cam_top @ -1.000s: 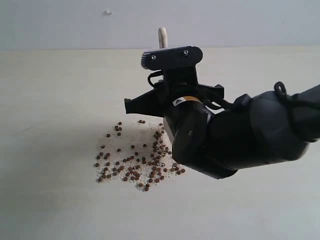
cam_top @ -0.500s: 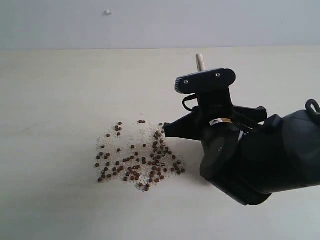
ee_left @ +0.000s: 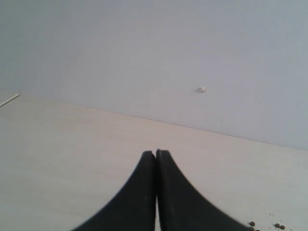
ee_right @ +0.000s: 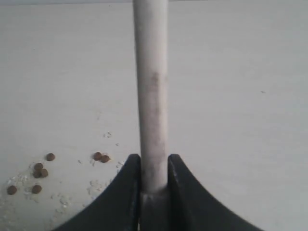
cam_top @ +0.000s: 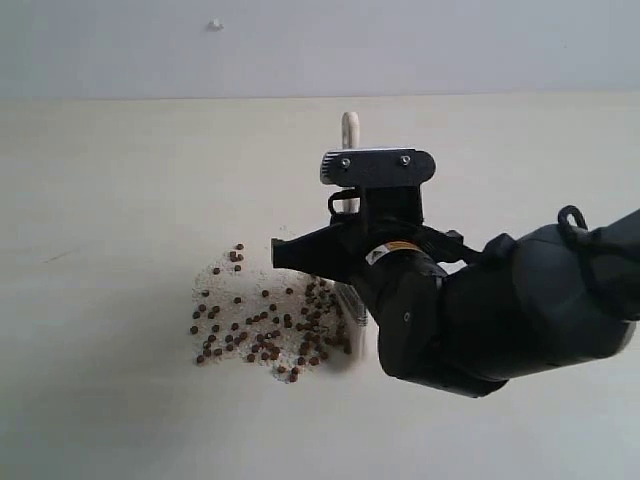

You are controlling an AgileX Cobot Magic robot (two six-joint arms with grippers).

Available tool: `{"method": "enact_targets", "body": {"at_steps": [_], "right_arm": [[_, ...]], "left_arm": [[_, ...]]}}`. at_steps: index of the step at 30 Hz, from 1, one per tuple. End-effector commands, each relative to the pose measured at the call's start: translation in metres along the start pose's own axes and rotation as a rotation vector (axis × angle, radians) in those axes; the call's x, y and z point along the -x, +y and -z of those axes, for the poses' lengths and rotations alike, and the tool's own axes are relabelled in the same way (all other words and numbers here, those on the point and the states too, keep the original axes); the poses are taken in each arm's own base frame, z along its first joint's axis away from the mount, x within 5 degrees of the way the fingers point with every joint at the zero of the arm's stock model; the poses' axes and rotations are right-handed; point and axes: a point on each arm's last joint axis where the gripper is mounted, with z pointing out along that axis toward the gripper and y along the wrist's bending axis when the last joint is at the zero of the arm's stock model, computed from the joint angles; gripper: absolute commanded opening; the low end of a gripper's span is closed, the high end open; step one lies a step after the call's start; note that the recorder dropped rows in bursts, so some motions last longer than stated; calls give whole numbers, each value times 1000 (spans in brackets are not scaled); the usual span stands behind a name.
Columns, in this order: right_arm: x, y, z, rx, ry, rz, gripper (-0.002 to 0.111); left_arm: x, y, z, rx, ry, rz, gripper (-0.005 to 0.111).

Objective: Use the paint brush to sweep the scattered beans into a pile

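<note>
Your right gripper is pinching the paint brush by its pale handle. One black finger sits on each side, and the handle runs straight out ahead of the wrist camera. In the exterior view the brush stands roughly upright. The looped end of its handle pokes up above the camera mount, and a sliver of the silver ferrule shows beneath the right arm, at the right edge of the beans. You cannot tell whether the bristles touch the table, because the arm hides most of them. The beans lie in a loose scatter on the table, mixed with whitish crumbs. They are denser toward the brush and thinner toward the left, with a few sitting apart at the far edge. Your left gripper has its fingers pressed together with nothing between them. It is held above the table, with a few beans showing at the corner of its wrist view.
</note>
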Motion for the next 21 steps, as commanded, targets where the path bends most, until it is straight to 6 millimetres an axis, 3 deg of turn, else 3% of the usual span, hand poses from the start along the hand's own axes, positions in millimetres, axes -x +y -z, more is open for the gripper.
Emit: {"method": "enact_targets", "body": {"at_steps": [1,8,16,21], "right_arm": [[-1,12,-7,37,41,-40,0],[20,10,4,2,-17,11,0],[68,10,38,41,-154,213,0],[81,23,60,243,-161,382,0]], "left_arm": [[-1,-1,0,-23,0,6,0],[-1,-1,0,-29,1,6,0],[-1,-1,0,-29,1,6,0],[-1,-1,0,-29,1,6,0]]}}
